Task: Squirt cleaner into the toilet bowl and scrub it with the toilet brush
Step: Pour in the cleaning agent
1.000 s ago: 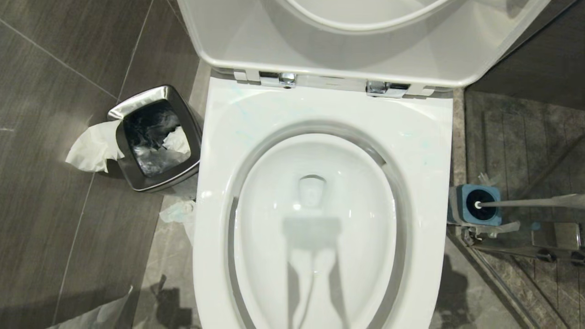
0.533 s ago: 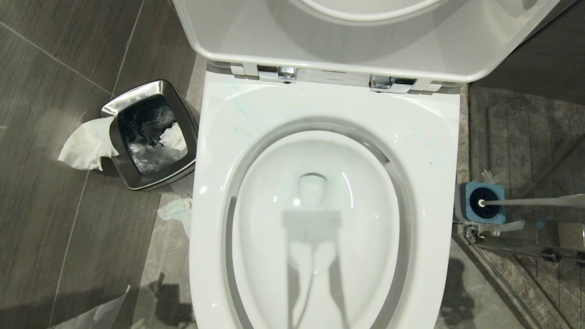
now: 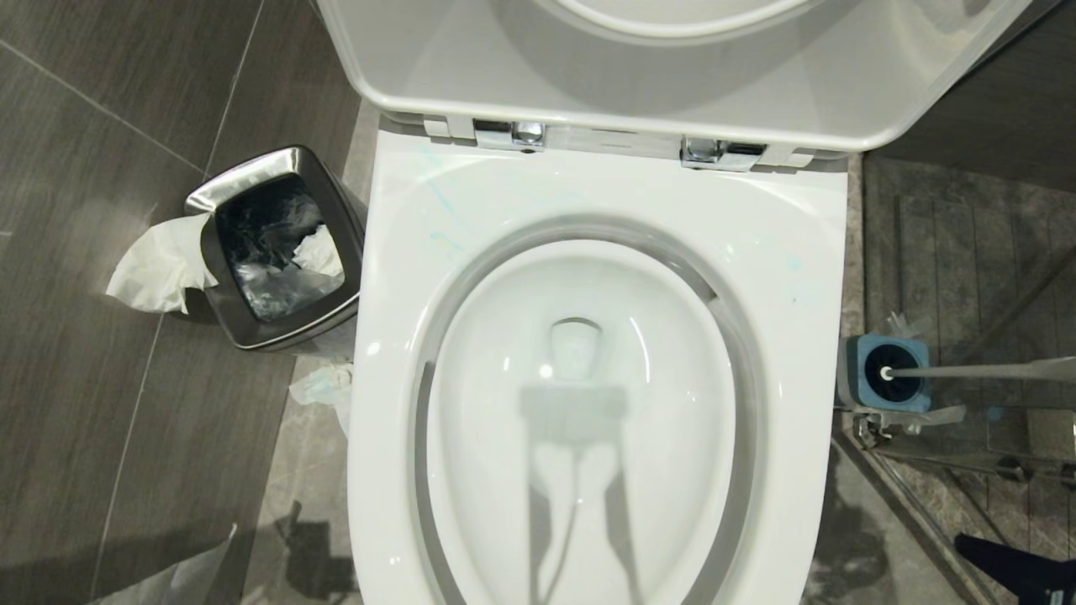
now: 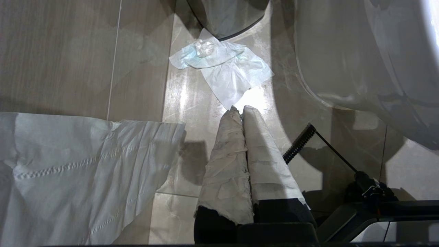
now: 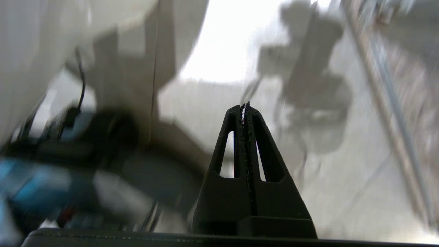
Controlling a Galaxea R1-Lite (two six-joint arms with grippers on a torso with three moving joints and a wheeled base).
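The white toilet bowl [image 3: 790, 277] fills the middle of the head view, its seat and lid [image 3: 656, 76] raised. To its right the toilet brush [image 3: 979, 370] stands in a blue holder [image 3: 866, 395]; only the slim white handle shows, the bristle head is hidden. No cleaner is in view. A dark part of my right arm [image 3: 1017, 567] shows at the lower right corner. My right gripper [image 5: 245, 105] is shut and empty over the floor. My left gripper [image 4: 242, 109], its fingers wrapped in white tape, hangs shut and empty beside the toilet's base [image 4: 360, 61].
A steel bin [image 3: 244, 176] with a black liner stands left of the toilet, tissue [image 3: 155, 265] hanging over its side. Crumpled tissue [image 4: 223, 68] and a large paper sheet [image 4: 68, 164] lie on the floor. A metal shower rail [image 3: 925, 521] runs along the right.
The whole head view shifted slightly, so the camera moved. My right arm has come into the lower right corner of the head view. The brush stays in its holder.
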